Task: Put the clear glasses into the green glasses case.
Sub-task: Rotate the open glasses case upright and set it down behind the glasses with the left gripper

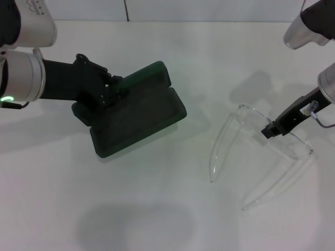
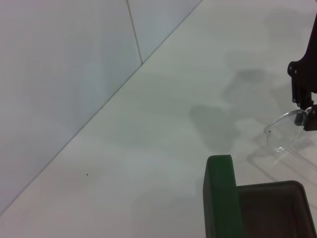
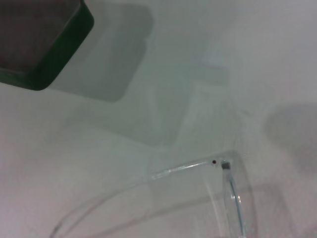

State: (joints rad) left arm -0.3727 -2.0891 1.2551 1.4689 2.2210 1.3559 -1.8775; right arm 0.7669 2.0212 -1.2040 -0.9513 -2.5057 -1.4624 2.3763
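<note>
Glasses [image 1: 261, 157] temples toward robot, lens away, unfolded.

The left claw [image 1: 112, 89] covers part of the green glasses case [image 1: 141, 112] lid, and its fingers cannot be made out. The right claw [image 1: 269, 130] hides part of the clear glasses [image 1: 261, 157] lens; its fingertips blur together.
</note>
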